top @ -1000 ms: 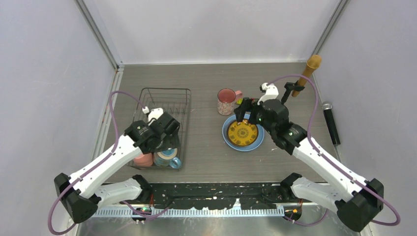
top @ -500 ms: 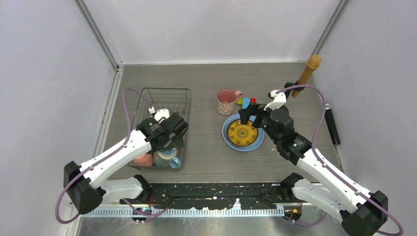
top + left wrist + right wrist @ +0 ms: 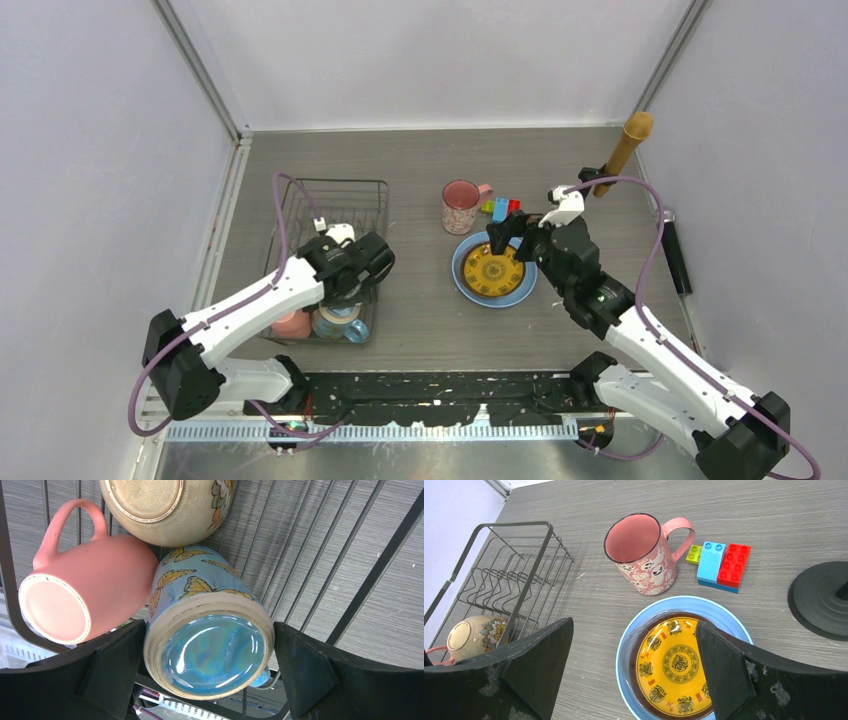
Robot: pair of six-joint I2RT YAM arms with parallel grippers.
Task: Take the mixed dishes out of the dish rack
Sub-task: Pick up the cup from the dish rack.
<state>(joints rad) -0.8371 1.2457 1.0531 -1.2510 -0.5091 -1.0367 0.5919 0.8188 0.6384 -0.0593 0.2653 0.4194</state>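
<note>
The black wire dish rack stands on the left; it also shows in both wrist views. At its near end lie a blue butterfly mug, a pink cup and a cream flowered bowl. My left gripper is open, its fingers on either side of the blue mug's base. My right gripper is open and empty above a yellow patterned plate stacked on a light blue plate. A faint clear glass rim seems to ring the yellow plate. The pink patterned mug stands upright behind them.
Coloured toy bricks lie right of the pink mug. A wooden handle on a black stand is at the back right, its round base near the plates. A black stick-like object lies along the right wall.
My left gripper has come down a little over the rack's near end at the blue mug. My right gripper has shifted a little over the plates' far edge, uncovering the bricks.
</note>
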